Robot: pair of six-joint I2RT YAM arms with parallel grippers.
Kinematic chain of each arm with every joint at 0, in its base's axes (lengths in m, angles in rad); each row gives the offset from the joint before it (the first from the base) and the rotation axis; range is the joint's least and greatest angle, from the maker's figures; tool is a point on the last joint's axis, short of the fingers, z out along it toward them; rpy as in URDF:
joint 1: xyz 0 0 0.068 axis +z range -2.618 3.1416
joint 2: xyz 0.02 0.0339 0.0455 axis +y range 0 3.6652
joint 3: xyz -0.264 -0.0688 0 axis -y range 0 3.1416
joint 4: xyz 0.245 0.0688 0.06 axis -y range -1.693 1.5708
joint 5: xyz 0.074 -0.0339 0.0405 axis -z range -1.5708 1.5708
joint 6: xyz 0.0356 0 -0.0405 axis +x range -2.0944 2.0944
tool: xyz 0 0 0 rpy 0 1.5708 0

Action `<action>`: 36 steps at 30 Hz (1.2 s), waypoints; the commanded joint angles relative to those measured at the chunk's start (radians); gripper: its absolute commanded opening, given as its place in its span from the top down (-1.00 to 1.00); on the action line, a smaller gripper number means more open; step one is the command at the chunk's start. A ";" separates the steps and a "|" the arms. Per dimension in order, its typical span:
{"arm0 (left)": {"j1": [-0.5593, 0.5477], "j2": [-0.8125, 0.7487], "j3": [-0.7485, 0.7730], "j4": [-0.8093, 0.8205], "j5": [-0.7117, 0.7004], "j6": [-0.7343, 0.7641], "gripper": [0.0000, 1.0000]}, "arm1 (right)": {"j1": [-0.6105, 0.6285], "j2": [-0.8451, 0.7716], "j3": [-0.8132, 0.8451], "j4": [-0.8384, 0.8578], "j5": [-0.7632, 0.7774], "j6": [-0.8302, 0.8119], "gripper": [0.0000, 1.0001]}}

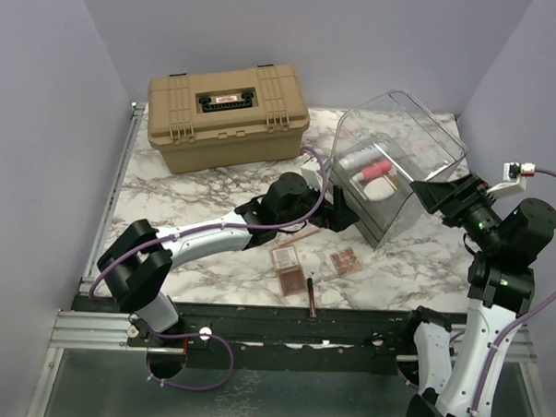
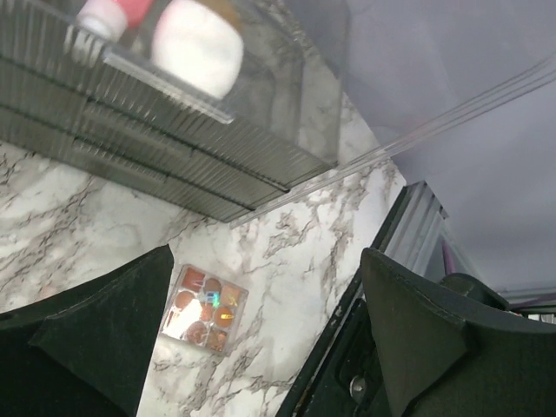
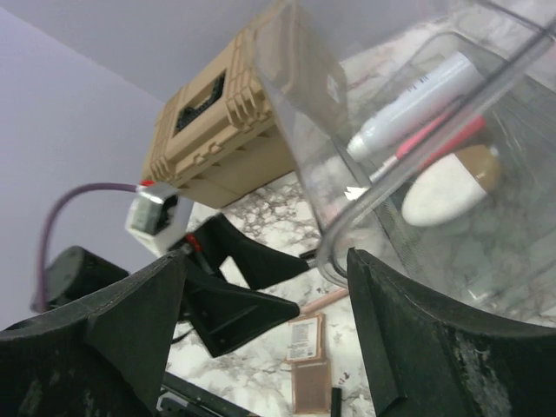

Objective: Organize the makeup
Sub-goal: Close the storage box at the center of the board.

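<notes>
A white tube, a pink tube and a white oval piece lie in the clear bin. A brown-pink palette and a small multi-colour palette rest on the marble in front of it, with a dark pencil near the table's front edge. My left gripper hovers open at the bin's front left; nothing is between its fingers, and the small palette lies below. My right gripper is open, its fingers on either side of the bin's rim.
A large tan hard case stands at the back left. A grey ribbed wall forms the bin's front. A pale pink pencil lies by the bin's corner. A black rail runs along the table's front edge.
</notes>
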 commanded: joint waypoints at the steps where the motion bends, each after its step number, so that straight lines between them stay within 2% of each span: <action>1: 0.048 -0.016 -0.078 0.075 -0.041 -0.076 -0.80 | 0.005 0.046 0.109 0.037 -0.069 -0.029 -0.56; 5: 0.081 -0.006 -0.104 0.136 -0.017 -0.104 -0.80 | 0.007 0.142 0.194 0.060 -0.166 -0.032 -0.37; 8: 0.091 0.014 -0.092 0.147 0.002 -0.094 -0.80 | 0.011 0.204 0.259 0.068 -0.194 -0.043 -0.35; 13: 0.097 0.053 -0.086 0.205 0.015 -0.101 -0.79 | 0.023 0.358 0.407 -0.105 -0.186 -0.134 -0.23; 23: 0.103 0.123 -0.102 0.352 0.046 -0.110 -0.76 | 0.322 0.535 0.527 -0.326 0.203 -0.312 -0.24; 30: 0.103 0.213 -0.072 0.419 0.114 -0.097 -0.71 | 0.331 0.520 0.396 -0.329 0.513 -0.415 -0.34; 36: 0.103 0.289 -0.044 0.497 0.119 -0.115 -0.55 | 0.331 0.531 0.306 -0.308 0.558 -0.442 -0.37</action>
